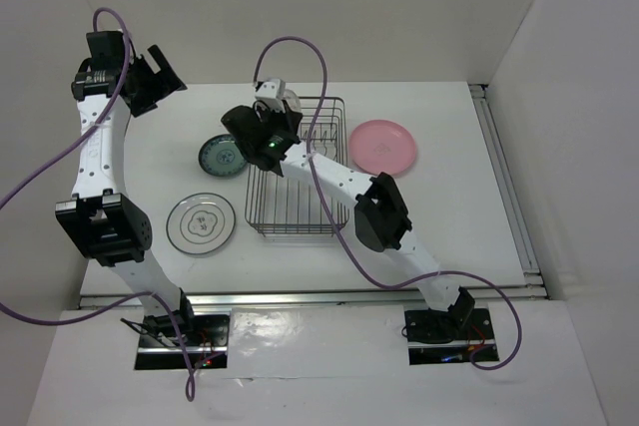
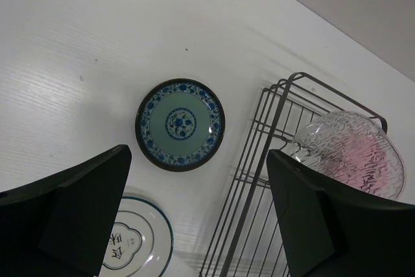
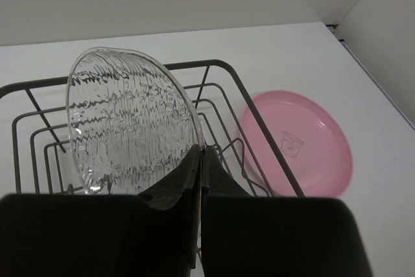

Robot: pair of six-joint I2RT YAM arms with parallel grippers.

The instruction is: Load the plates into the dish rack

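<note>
Your right end effector clamps one wavy plate at the one dish rack. Left end effector released; desk holds three: teal plate, ringed plate, pink plate.

The rippled plate in the dish rack is clear, glossy glass; the rack is thin dark metal wire. Beside the rack, the pink plate looks like smooth matt plastic.

From my seat I see a white table with a faint streaky grain (clearest in the left wrist view), boxed in by plain white walls at the back and both sides. A metal rail runs along its right edge — a second rail along the near edge.
</note>
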